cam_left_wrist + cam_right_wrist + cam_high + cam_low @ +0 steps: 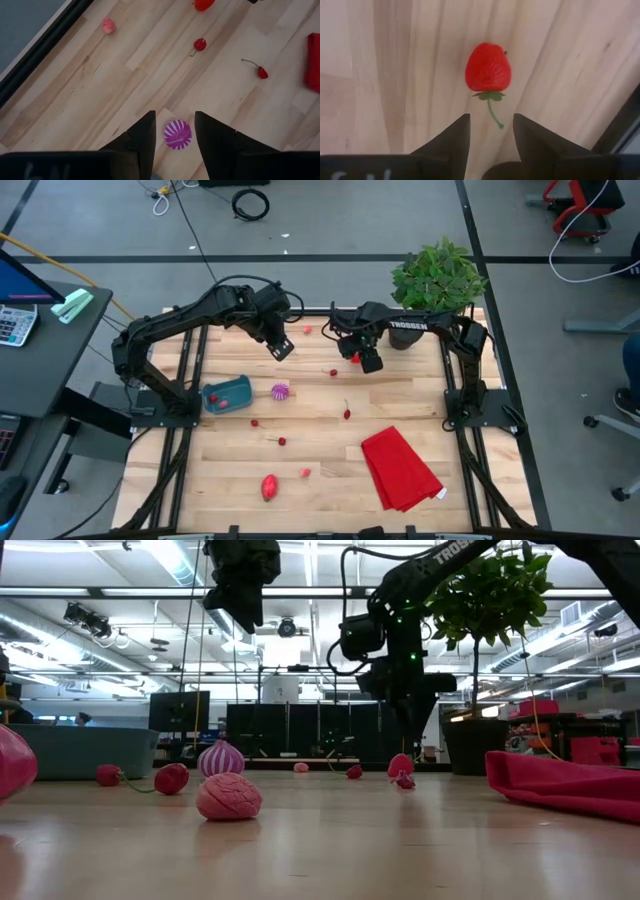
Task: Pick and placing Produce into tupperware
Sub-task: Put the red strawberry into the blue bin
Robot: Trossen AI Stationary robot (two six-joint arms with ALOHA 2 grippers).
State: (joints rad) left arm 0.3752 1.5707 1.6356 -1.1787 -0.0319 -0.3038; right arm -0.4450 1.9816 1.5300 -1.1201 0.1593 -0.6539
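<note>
The teal tupperware stands on the table's left side, with something small and red inside. The purple-and-white round piece lies just right of it. My left gripper hangs open and empty high above the table; that piece shows far below between its fingers. My right gripper is open and empty, low over the far middle of the table. A red strawberry with a green stem lies on the wood just ahead of its fingertips. Small red cherries and the larger red oval lie scattered.
A folded red cloth lies at the near right. A potted green plant stands at the far right corner, behind my right arm. A pink lumpy piece lies near the front, with cherries on its left.
</note>
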